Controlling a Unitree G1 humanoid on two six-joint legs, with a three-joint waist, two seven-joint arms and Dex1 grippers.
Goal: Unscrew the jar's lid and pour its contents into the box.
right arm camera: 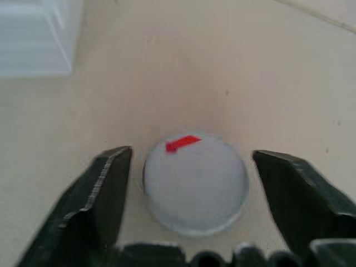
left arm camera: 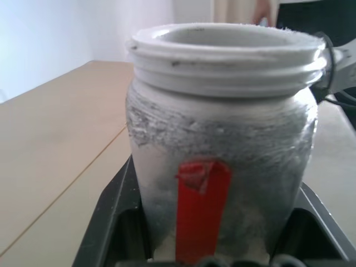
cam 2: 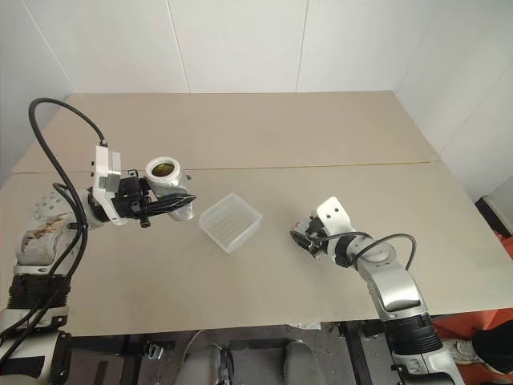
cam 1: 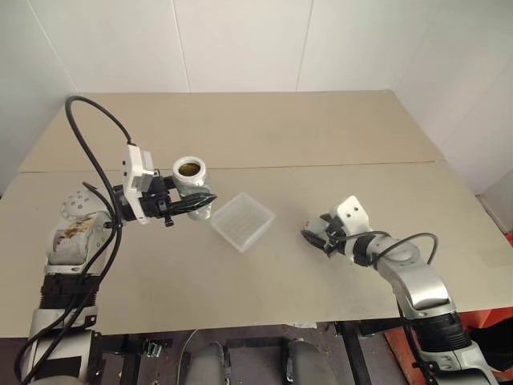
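The lid point(right arm camera: 194, 186) is off and lies on the table point(cam 1: 321, 144), the right gripper point(right arm camera: 192, 183) spread wide around it without touching. The left gripper point(cam 1: 195, 204) clamps the open jar point(cam 1: 191, 180) upright beside the box point(cam 1: 243, 221), brown contents point(cam 1: 190, 168) inside, so pouring remains.

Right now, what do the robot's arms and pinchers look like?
Both arms are silvery grey with rounded joints and black cuffs. Black cables loop from each: a big arc over the left, a smaller loop by the right. Each wrist carries a white boxy camera block. The left gripper and right gripper each have two black, pointed fingers, ridged on the inner edge.
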